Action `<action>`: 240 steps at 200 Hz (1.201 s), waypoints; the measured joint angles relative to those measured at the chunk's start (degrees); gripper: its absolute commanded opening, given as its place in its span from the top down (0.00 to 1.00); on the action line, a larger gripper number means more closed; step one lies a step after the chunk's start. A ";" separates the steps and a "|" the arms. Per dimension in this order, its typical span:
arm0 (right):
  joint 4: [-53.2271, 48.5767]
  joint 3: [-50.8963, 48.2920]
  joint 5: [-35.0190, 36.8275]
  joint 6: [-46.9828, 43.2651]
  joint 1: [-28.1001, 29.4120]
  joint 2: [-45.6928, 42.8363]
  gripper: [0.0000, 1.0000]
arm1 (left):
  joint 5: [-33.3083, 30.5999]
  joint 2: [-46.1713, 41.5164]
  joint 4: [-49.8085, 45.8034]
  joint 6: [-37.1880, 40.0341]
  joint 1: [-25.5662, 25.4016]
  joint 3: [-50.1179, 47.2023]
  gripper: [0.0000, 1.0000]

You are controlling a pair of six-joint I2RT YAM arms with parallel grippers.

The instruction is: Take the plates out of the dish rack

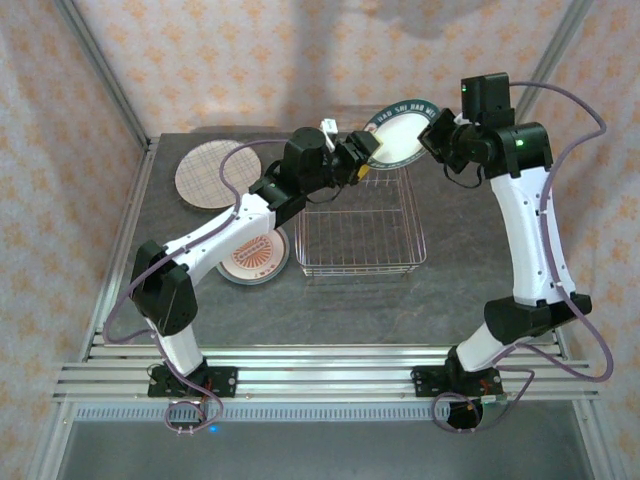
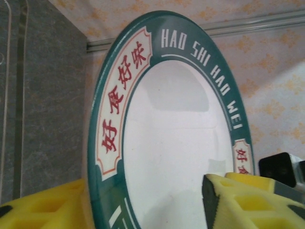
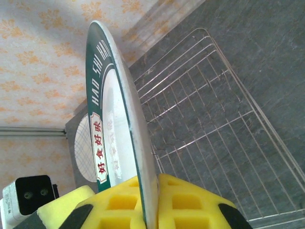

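Green-rimmed plate (image 2: pixel 176 143) lettered "HAO SHI HAO WEI", pinched by right gripper (image 3: pixel 148 191), left gripper (image 2: pixel 145 188) spread astride it.

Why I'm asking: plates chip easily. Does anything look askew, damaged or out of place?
Nothing damaged or spilled. The green-rimmed lettered plate stands on edge in mid-air over the far end of the dish rack, pinched by the right gripper, the left gripper straddling its rim. The plaid plate and the red-patterned plate lie flat on the table.
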 measured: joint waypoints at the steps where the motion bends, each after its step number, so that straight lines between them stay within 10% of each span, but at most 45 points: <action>1: 0.02 -0.04 -0.09 0.07 0.00 -0.02 1.00 | 0.00 0.00 0.07 0.04 0.00 0.00 0.49; 83: 4.59 -5.27 -5.38 3.08 -0.76 -1.84 1.00 | 0.13 0.87 0.74 -0.46 0.02 0.63 0.66; 240: 8.37 -11.96 -7.93 2.54 -1.70 -4.39 1.00 | 0.15 -0.15 0.39 -0.35 0.02 -2.10 0.67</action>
